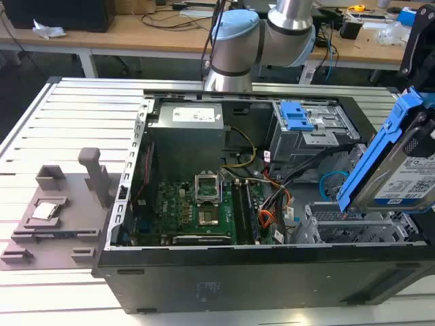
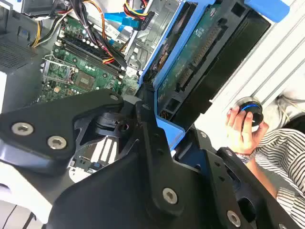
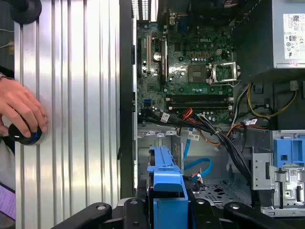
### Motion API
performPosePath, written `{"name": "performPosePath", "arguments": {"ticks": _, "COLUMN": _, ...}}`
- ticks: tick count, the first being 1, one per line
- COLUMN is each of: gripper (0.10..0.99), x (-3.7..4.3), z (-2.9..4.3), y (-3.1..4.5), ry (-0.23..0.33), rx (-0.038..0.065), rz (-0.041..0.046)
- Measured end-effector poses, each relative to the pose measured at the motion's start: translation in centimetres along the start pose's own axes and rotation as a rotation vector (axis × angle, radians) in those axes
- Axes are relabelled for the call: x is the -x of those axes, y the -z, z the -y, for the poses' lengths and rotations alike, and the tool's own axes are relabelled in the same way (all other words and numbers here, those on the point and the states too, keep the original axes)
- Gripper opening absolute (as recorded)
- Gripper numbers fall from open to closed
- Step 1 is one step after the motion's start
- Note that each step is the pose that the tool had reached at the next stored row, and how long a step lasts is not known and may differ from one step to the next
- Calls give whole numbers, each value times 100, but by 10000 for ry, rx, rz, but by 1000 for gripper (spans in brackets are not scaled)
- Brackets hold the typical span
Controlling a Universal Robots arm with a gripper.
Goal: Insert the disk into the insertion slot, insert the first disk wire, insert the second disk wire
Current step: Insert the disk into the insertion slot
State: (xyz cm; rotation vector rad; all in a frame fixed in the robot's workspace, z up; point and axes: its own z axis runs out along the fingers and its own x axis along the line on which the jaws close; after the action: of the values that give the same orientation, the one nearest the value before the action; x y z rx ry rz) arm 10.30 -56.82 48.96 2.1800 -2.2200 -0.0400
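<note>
We have the silver rectangular hard drive in its bright blue plastic carrier (image 1: 406, 170) up in the air at the exterior view's right, steeply tilted and not yet in its bay. The black linkage gripper (image 3: 169, 206) is clamped narrow on the carrier's blue frame, so that is a firm hold as far as we can judge. Just below the drive sits the low grey perforated sheet-metal cage (image 1: 340, 227), its bay open and waiting.

Now the worry. At that tilt, a carrier corner could catch the cage rim and jam or skid instead of sliding in. And look at the bundle of black and orange wires (image 1: 273, 198), with the light blue flat cable (image 1: 330, 183) looping right beside the bay. If either strays under the drive, it gets pinched.

Around it we see the taller grey cage with blue plastic latches (image 1: 304, 128) standing close behind, which leaves tight room on that side. The green motherboard (image 1: 197, 210) lies well apart towards the middle of the case. Off the case, a person's hand (image 3: 21, 110) rests on a round black knob with a blue ring (image 3: 26, 136) on the ribbed aluminium table (image 3: 76, 119).
</note>
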Motion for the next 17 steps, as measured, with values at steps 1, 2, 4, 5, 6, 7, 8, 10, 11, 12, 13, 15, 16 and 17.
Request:
{"name": "performPosePath", "arguments": {"ticks": 1, "gripper": 365, "x": 0, "z": 1, "y": -27, "ry": 0, "rx": 0, "rz": -1}}
{"name": "performPosePath", "arguments": {"ticks": 2, "gripper": 365, "x": 0, "z": 2, "y": -47, "ry": 0, "rx": 0, "rz": -1}}
{"name": "performPosePath", "arguments": {"ticks": 4, "gripper": 365, "x": 1, "z": 3, "y": -84, "ry": 0, "rx": 0, "rz": 0}}
{"name": "performPosePath", "arguments": {"ticks": 5, "gripper": 365, "x": 2, "z": 3, "y": -99, "ry": -1, "rx": 0, "rz": -1}}
{"name": "performPosePath", "arguments": {"ticks": 6, "gripper": 365, "x": 3, "z": 0, "y": -107, "ry": -1, "rx": -1, "rz": -2}}
{"name": "performPosePath", "arguments": {"ticks": 7, "gripper": 365, "x": 4, "z": -7, "y": -118, "ry": -2, "rx": 0, "rz": -1}}
{"name": "performPosePath", "arguments": {"ticks": 8, "gripper": 365, "x": 6, "z": -13, "y": -125, "ry": 0, "rx": 0, "rz": -2}}
{"name": "performPosePath", "arguments": {"ticks": 10, "gripper": 365, "x": 7, "z": -29, "y": -137, "ry": 0, "rx": 0, "rz": 0}}
{"name": "performPosePath", "arguments": {"ticks": 11, "gripper": 365, "x": 10, "z": -39, "y": -148, "ry": 0, "rx": 0, "rz": 0}}
{"name": "performPosePath", "arguments": {"ticks": 12, "gripper": 365, "x": 12, "z": -46, "y": -157, "ry": -1, "rx": 0, "rz": 0}}
{"name": "performPosePath", "arguments": {"ticks": 13, "gripper": 365, "x": 13, "z": -49, "y": -165, "ry": 0, "rx": 0, "rz": 1}}
{"name": "performPosePath", "arguments": {"ticks": 15, "gripper": 365, "x": 20, "z": -58, "y": -193, "ry": 0, "rx": -1, "rz": -1}}
{"name": "performPosePath", "arguments": {"ticks": 16, "gripper": 365, "x": 26, "z": -61, "y": -211, "ry": 0, "rx": 0, "rz": -1}}
{"name": "performPosePath", "arguments": {"ticks": 17, "gripper": 365, "x": 32, "z": -61, "y": -223, "ry": 1, "rx": 0, "rz": -1}}
